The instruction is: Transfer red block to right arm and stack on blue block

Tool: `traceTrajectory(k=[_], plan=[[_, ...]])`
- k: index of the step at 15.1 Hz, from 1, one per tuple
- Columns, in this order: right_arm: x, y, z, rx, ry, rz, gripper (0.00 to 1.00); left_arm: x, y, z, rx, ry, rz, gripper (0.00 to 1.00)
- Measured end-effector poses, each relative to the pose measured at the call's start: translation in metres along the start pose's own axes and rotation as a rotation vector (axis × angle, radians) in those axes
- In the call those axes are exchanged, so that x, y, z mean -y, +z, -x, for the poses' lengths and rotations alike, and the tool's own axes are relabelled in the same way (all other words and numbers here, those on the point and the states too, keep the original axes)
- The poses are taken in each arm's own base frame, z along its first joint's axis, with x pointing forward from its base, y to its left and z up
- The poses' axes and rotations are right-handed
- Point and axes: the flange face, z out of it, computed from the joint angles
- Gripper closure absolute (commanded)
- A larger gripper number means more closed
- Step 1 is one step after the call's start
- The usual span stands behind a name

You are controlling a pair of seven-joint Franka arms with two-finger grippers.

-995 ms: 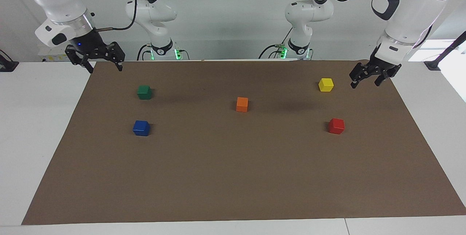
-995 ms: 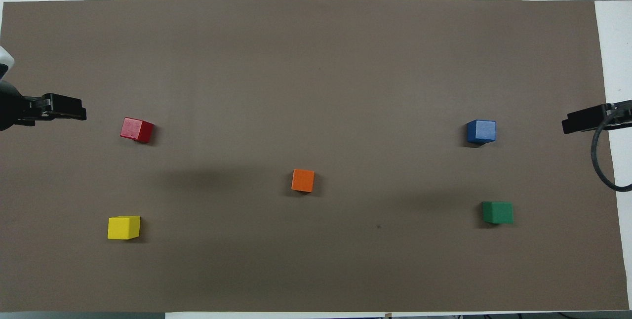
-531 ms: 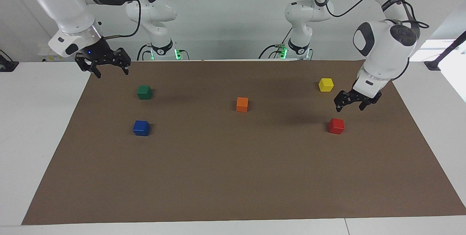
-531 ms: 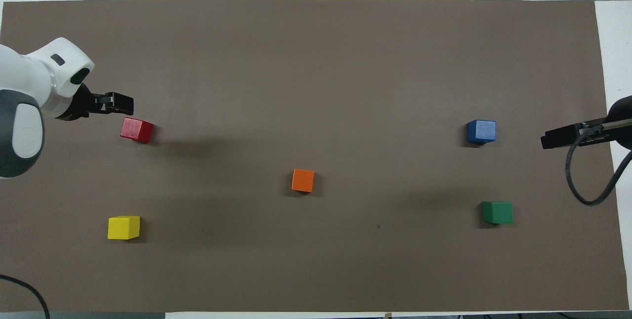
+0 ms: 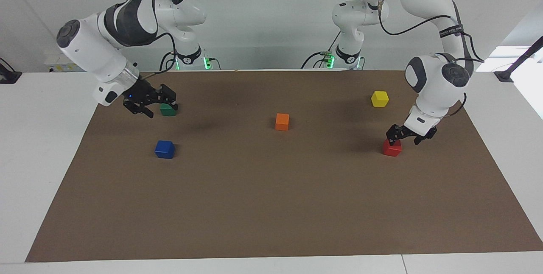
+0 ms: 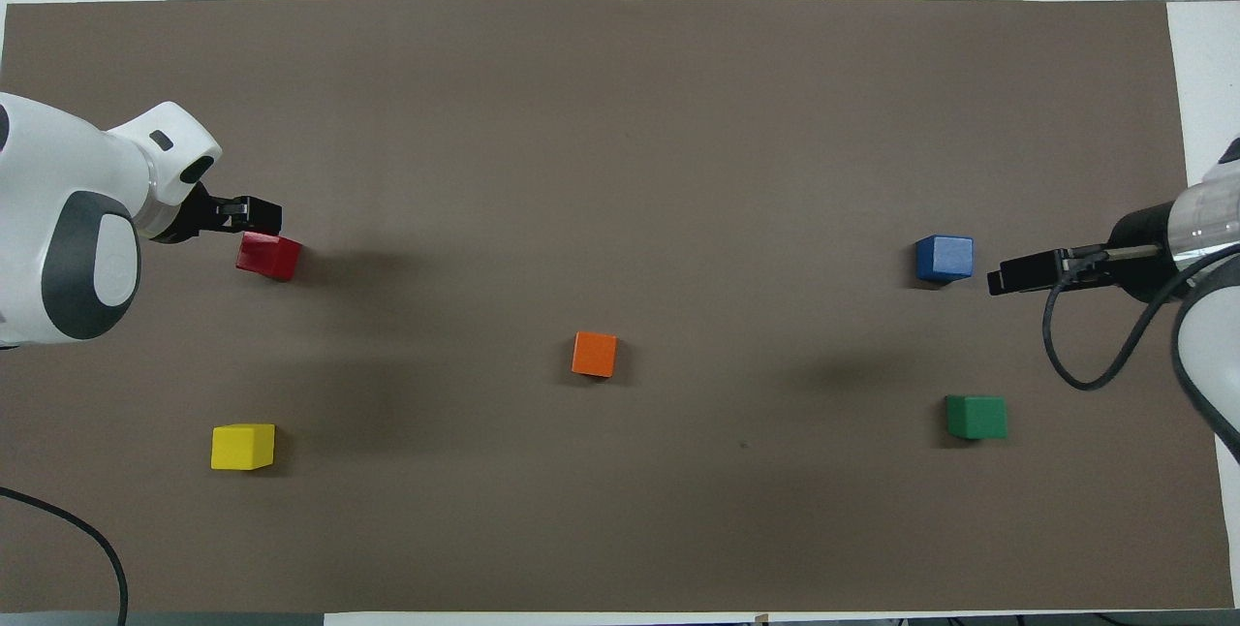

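Note:
The red block (image 5: 391,148) lies on the brown mat toward the left arm's end; it also shows in the overhead view (image 6: 268,256). My left gripper (image 5: 406,137) is open and hangs low, just above the red block and slightly off its middle, apart from its sides; it also shows in the overhead view (image 6: 260,215). The blue block (image 5: 164,149) lies toward the right arm's end, also in the overhead view (image 6: 945,258). My right gripper (image 5: 156,104) is open and empty, in the air over the mat near the blue block; it also shows in the overhead view (image 6: 1004,275).
A green cube (image 5: 168,111) lies nearer to the robots than the blue block. An orange cube (image 5: 282,121) lies mid-mat. A yellow cube (image 5: 379,99) lies nearer to the robots than the red block. The brown mat (image 5: 271,206) covers the white table.
My left gripper has come down to just above the red block. My right gripper has moved in and down toward the blue block.

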Motion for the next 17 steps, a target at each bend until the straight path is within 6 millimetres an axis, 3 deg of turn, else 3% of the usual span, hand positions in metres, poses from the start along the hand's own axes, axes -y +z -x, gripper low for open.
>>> traceTrajectory(k=[5, 9, 11, 12, 15, 17], plan=[[-0.005, 0.043, -0.007, -0.063, 0.006, -0.297, 0.0, -0.015, 0.03, 0.005, 0.036, 0.025, 0.007, 0.0], [0.015, 0.059, -0.01, -0.144, 0.019, -0.55, 0.0, -0.016, 0.041, 0.007, 0.05, 0.036, 0.007, 0.03], [0.027, 0.071, -0.006, -0.169, -0.002, -0.681, 0.0, -0.016, 0.047, 0.01, 0.05, 0.042, 0.001, 0.77], [0.033, 0.079, -0.004, -0.171, -0.016, -0.749, 0.0, -0.016, 0.048, 0.011, 0.054, 0.043, 0.0, 1.0], [0.036, 0.113, -0.004, -0.183, -0.064, -0.918, 0.0, -0.015, 0.045, 0.008, 0.048, 0.031, -0.001, 1.0], [0.037, 0.134, -0.004, -0.175, -0.074, -1.002, 0.0, -0.016, 0.028, -0.002, 0.037, -0.058, 0.008, 1.0]])
